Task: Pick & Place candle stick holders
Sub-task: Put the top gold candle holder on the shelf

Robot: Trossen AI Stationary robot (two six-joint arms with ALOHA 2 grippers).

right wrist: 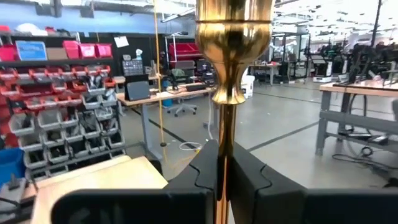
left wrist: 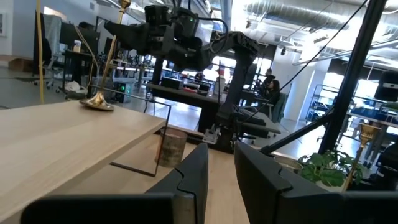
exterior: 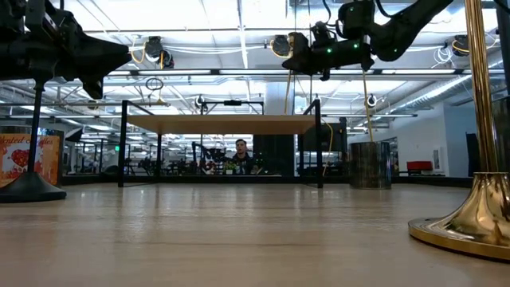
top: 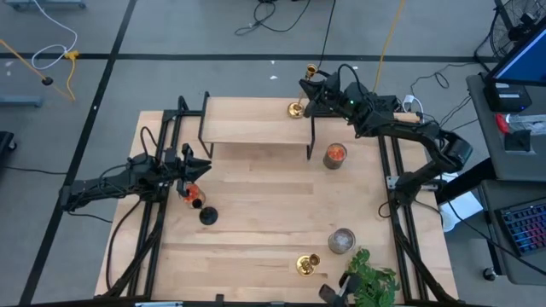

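A gold candlestick (top: 299,106) stands with its round base on the raised wooden shelf (top: 256,121), at the shelf's far right corner. My right gripper (top: 310,86) is shut on its stem, below the cup (right wrist: 233,50). A second gold candlestick (top: 307,264) stands on the table near the front edge; its base also shows in the low view (exterior: 470,223). The short black candlestick (top: 207,215) stands at the left, beside a red-filled jar (top: 189,192). My left gripper (top: 203,165) hovers above them, open and empty, its fingers apart in the left wrist view (left wrist: 221,168). My right gripper pinches the gold candlestick's thin stem (right wrist: 222,149) between its two fingers, just below the cup. The fingers come level from the table's right side and lie across the stem. The base (left wrist: 98,102) rests on the shelf top, and the stem leans a little.
A jar with red-orange fill (top: 335,155) stands right of the shelf. A grey-filled jar (top: 341,241) and a potted plant (top: 371,286) stand at the near right. The shelf rests on thin black legs (top: 310,141). A person (exterior: 241,151) sits in the room beyond the table.
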